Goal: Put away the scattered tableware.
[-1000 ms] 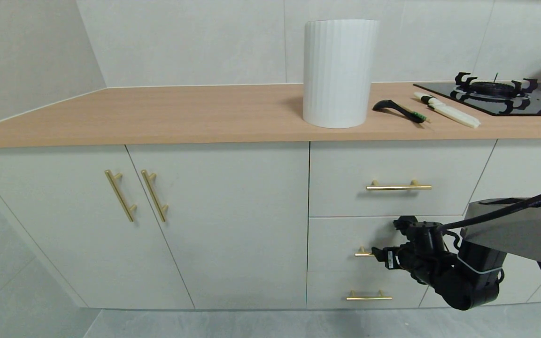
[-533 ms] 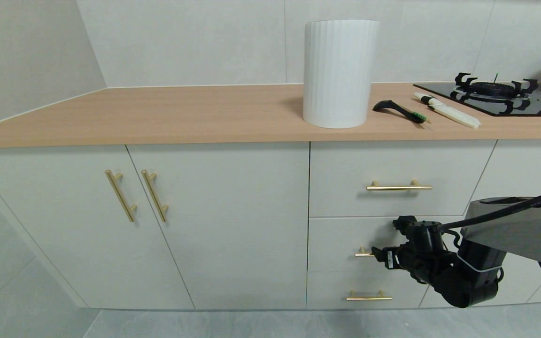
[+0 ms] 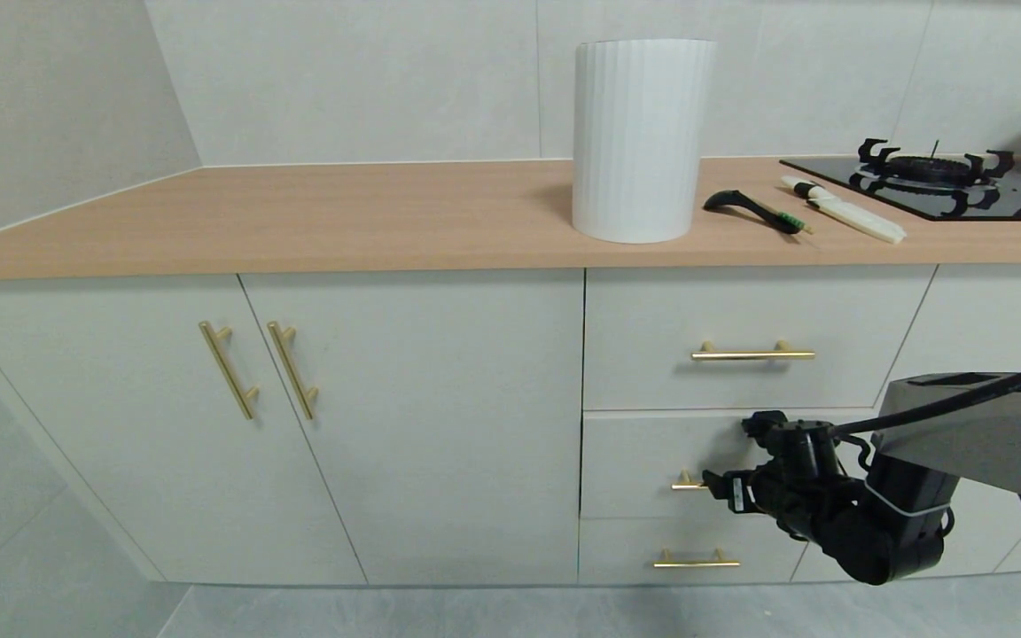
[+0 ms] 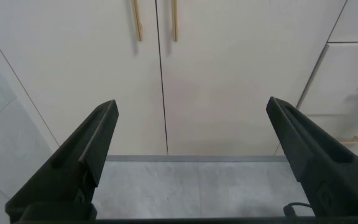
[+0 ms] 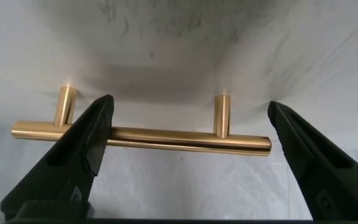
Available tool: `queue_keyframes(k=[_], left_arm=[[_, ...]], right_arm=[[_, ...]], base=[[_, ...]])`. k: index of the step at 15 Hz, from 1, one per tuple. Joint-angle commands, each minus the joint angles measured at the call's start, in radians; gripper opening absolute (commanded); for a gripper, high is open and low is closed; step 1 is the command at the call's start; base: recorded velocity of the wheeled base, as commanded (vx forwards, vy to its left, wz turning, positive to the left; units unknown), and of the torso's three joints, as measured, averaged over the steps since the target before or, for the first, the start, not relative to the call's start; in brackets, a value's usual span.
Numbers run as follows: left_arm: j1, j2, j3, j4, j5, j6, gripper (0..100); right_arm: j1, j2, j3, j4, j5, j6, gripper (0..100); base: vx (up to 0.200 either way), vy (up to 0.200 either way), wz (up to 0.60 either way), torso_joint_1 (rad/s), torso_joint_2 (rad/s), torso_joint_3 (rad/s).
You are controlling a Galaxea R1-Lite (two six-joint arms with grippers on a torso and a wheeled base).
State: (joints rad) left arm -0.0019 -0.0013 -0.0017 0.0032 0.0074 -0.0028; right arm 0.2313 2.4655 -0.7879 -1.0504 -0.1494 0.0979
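Drawer (image 3: 635, 461) eased slightly outward; right gripper (image 5: 189, 121) straddles its handle (image 5: 166, 138)

Most of the middle drawer handle (image 3: 684, 484) is blocked by the right gripper (image 3: 716, 486), with just one end poking out. The stove (image 3: 962, 199) gets chopped off at the edge.

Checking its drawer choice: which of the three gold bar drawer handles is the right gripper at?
The middle drawer's gold bar handle: the right gripper, fingers open, is right at it. The top handle and bottom handle are apart from the gripper.
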Motion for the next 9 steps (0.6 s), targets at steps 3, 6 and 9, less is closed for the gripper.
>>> queue_keyframes(k=[3, 6, 9], left_arm=[[0.0, 0.001, 0.0, 0.0, 0.0, 0.0, 100], [0.0, 0.001, 0.0, 0.0, 0.0, 0.0, 100], [0.0, 0.001, 0.0, 0.0, 0.0, 0.0, 100]], right_arm=[[0.0, -0.008, 0.041, 0.0, 0.001, -0.001, 100], [0.002, -0.059, 0.116, 0.0, 0.002, -0.001, 100], [0.016, -0.214, 0.213, 0.102, 0.01, -0.001, 100]], base=[[0.0, 0.0, 0.0, 0.0, 0.0, 0.0], [0.0, 0.0, 0.0, 0.0, 0.0, 0.0], [0.0, 0.0, 0.0, 0.0, 0.0, 0.0]])
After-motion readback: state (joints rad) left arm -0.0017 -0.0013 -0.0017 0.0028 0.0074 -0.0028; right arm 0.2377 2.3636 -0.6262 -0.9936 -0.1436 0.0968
